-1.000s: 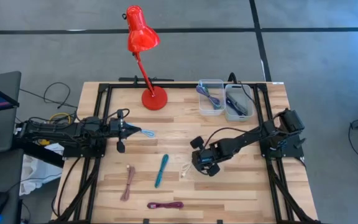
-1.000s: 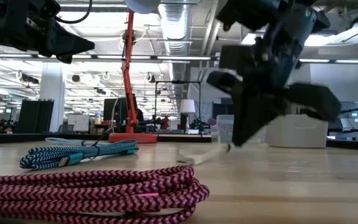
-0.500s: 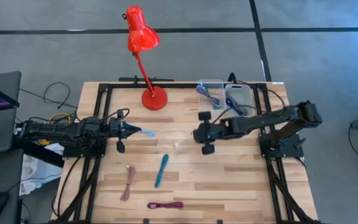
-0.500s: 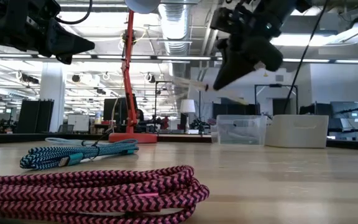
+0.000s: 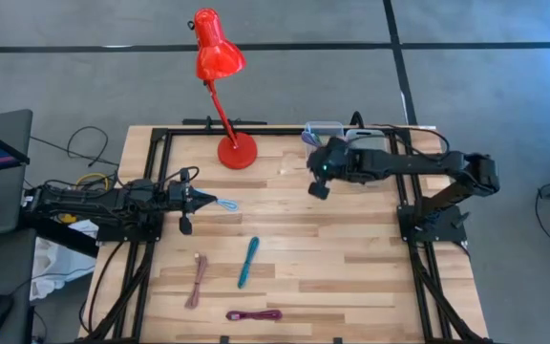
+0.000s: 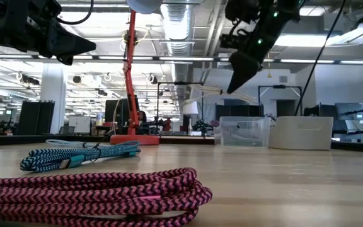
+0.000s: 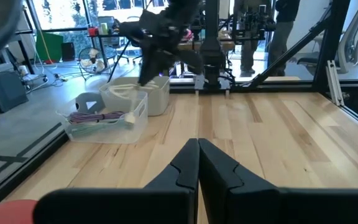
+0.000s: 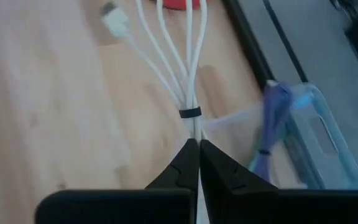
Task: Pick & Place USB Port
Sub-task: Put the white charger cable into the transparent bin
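My right gripper [image 5: 317, 182] hangs above the table's far right part, next to one clear bin and one opaque whitish bin, shut on a bundled white USB cable [image 8: 188, 59]. The cable carries a black tie [image 8: 190, 113] and a plug [image 8: 113, 21]. In the low view the bundle [image 6: 216, 93] hangs well above the tabletop. My left gripper [image 5: 199, 198] waits shut and level at the table's left, with a small blue cable loop [image 5: 225, 204] just past its tips. My right gripper pinches the white bundle between its two fingers just behind the black tie [image 8: 191, 132], several strands together. The fingers slant downward and lie along the strands. The cable is lifted clear of the table, and its loops and plug reach out beyond the fingertips.
One bin holds a purple cable [image 8: 273, 118]. A red desk lamp [image 5: 237, 150] stands at the far edge. A teal cable [image 5: 247, 261], a pink-tan cable [image 5: 197, 280] and a magenta cable [image 5: 253, 314] lie toward the near edge. Black frame rails run along the table's sides.
My right gripper has risen from the table's middle and swung toward the far edge and the bins, rolling its wrist as it went. It stays shut on the white cable, which has come off the tabletop and now hangs clear.
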### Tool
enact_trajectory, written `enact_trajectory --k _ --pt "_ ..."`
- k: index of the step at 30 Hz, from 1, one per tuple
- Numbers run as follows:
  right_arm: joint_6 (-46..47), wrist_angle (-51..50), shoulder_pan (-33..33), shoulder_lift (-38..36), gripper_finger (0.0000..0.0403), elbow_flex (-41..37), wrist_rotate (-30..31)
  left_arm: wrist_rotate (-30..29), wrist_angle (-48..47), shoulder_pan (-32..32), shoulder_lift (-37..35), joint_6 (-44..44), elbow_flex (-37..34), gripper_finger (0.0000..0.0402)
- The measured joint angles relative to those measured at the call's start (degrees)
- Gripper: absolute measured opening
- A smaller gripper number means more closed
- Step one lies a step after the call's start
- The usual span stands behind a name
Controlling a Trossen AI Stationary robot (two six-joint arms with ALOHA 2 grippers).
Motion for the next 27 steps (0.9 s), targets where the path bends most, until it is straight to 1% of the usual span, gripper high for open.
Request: enact_trajectory --k 9,14,17,27 --pt "10.1 -0.5 -10.4 0.0 0.0000 0.0 -0.3 0.0 0.0 0.0 0.0 0.0 0.0 0.0006" --pt "11.3 -0.7 -13.8 0.6 0.0000 0.0 -0.6 0.0 0.0 0.0 0.0 0.0 0.0 0.0006" --pt "11.9 -1.3 -15.9 1.5 0.0000 0.0 -2.0 0.0 0.0 0.0 0.0 0.0 0.0 0.0006" --pt "11.8 -0.6 -19.6 8.5 0.0000 0.0 -3.7 0.0 0.0 0.0 0.0 0.0 0.0 0.0006"
